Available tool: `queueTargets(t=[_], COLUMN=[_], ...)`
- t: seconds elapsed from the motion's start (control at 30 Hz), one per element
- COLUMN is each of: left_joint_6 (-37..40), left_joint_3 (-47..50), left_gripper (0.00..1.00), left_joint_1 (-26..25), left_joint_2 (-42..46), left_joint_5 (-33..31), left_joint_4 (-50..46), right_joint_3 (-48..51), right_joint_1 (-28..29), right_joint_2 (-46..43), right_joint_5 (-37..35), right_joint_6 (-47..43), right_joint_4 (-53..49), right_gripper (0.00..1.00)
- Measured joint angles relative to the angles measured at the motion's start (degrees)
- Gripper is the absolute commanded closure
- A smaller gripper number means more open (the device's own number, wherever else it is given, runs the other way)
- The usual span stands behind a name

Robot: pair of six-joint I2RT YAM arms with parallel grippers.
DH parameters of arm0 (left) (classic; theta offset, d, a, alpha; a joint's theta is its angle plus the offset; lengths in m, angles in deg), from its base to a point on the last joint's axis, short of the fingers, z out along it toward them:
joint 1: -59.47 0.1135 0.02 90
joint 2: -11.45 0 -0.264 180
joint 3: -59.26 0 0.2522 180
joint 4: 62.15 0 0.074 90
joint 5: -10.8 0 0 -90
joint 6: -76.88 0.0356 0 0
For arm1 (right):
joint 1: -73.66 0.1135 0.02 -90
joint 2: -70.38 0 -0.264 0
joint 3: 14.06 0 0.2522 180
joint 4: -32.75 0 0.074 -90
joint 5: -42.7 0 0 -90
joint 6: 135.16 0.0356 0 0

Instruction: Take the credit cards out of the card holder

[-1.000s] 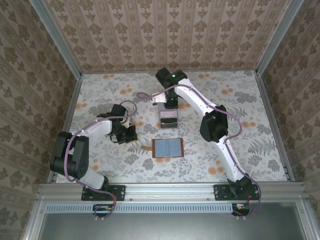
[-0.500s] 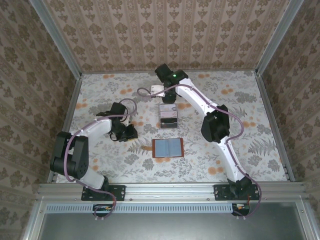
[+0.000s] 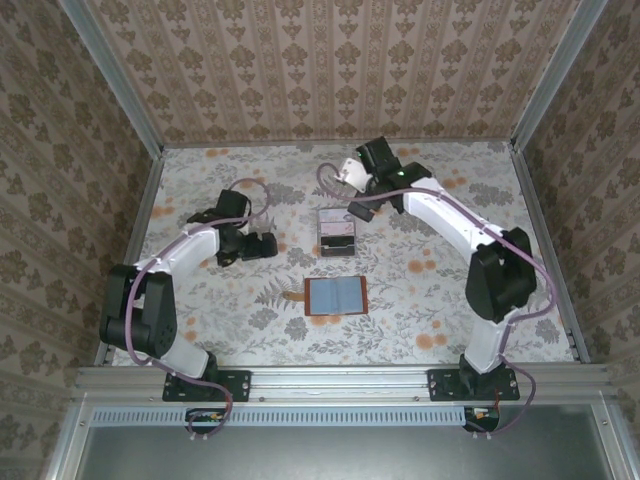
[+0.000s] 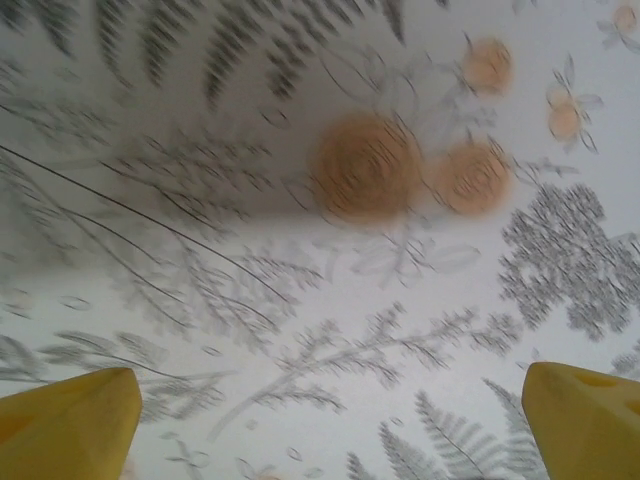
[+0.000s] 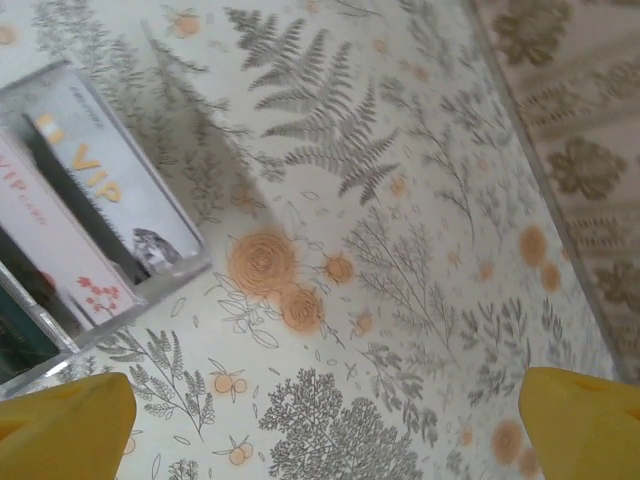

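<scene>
Floral tabletop (image 3: pixel 200 320), card holder (image 3: pixel 335 296) spread flat near its centre toward the near edge, grey-blue inside up and looking emptied. Credit cards (image 5: pixel 95 215) standing on edge in clear box (image 3: pixel 337 231) just beyond, likely parked there once pulled. Left gripper (image 3: pixel 265 245) gaping wide over bare cloth leftward; right gripper (image 3: pixel 360 210) equally wide beside box's far-right corner, holding nothing.

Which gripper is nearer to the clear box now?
Right. The right gripper is just beside the far right corner of the box. The left gripper is farther away, out to the box's left.
</scene>
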Motion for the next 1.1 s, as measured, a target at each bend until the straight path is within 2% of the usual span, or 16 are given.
queueTargets(t=[0.3,0.4,0.53,0.7,0.9,1.1], left_joint_6=[3.93,6.08,9.57,14.58,18.29,20.55], left_joint_3=[-0.79,1.70,6.73,13.09,19.28,22.08], left_gripper=[0.00,0.00,0.00,0.00,0.00,0.00], left_joint_1=[4.20,5.16,7.17,10.40,14.23,15.23], left_joint_2=[0.39,2.05,4.02,3.21,0.07,-0.57], left_joint_5=[-16.41,-22.86,-28.13,-28.72,-22.97,-17.40], left_joint_4=[3.48,8.17,16.70,31.28,48.68,58.71], right_joint_3=[24.94,32.02,41.27,47.65,52.68,57.94], right_joint_1=[-10.05,-14.36,-19.89,-23.56,-24.70,-26.16], right_joint_2=[-12.31,-14.53,-16.59,-17.51,-22.84,-27.47], right_joint_5=[-1.60,-1.68,-1.70,-2.60,-1.49,-0.17], right_joint_6=[13.33,18.34,24.06,27.71,28.81,31.30], right_joint_4=[16.09,22.56,32.61,40.76,50.27,55.89], right_gripper=[0.00,0.00,0.00,0.00,0.00,0.00])
